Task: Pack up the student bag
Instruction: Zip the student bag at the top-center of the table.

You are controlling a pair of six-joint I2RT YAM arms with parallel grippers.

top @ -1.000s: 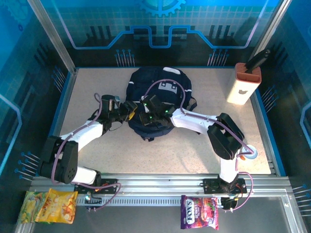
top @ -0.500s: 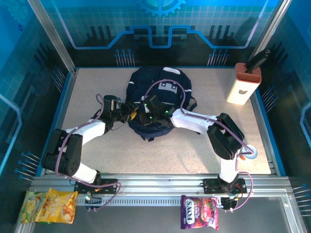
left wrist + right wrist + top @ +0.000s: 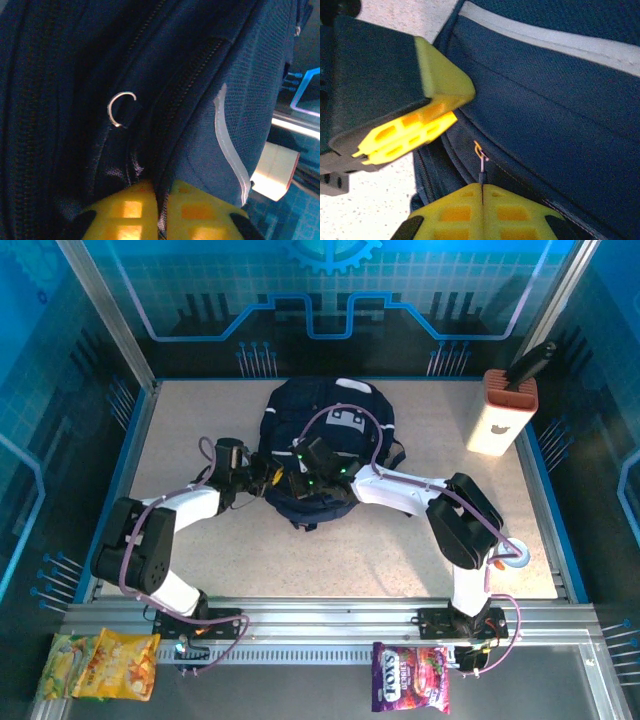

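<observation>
1. Finds the student bag [image 3: 305, 410] lying flat at the far middle of the speckled surface [image 3: 200, 560], navy with thin white stripes and a grey-white patch [image 3: 345, 422] near its top.
2. Has both arms reaching in to the bag's near edge, with the left claw [image 3: 268, 480] and the right claw [image 3: 295, 480] just beside each other there.
3. From the left wrist, shows the left claw [image 3: 159, 200] clenched, its yellow fingers [image 3: 125, 212] pinching a fold of dark bag fabric beside a zipper line.
4. Shows also a small metal ring [image 3: 121, 109] on the fabric just above that pinch, and a white stripe [image 3: 231, 150] running down the mesh panel to the right.
5. From the right wrist, shows the right claw [image 3: 482, 192] clenched on a thin zipper pull [image 3: 481, 169] hanging from a small orange ring [image 3: 478, 148] on the bag's seam.
6. Places the left claw's yellow finger up and to the left of that pull, close against the bag's edge; cannot tell from this view whether touching.
7. Leaves a white holder [image 3: 497, 425] with an orange top and a dark handle standing at the far right of the surface, well apart from the bag.
8. Finds a yellow snack packet [image 3: 100, 665] and a purple sweets packet [image 3: 410, 677] off the surface, on the near ledge in front of the arm bases, one at the left and one right of middle.
</observation>
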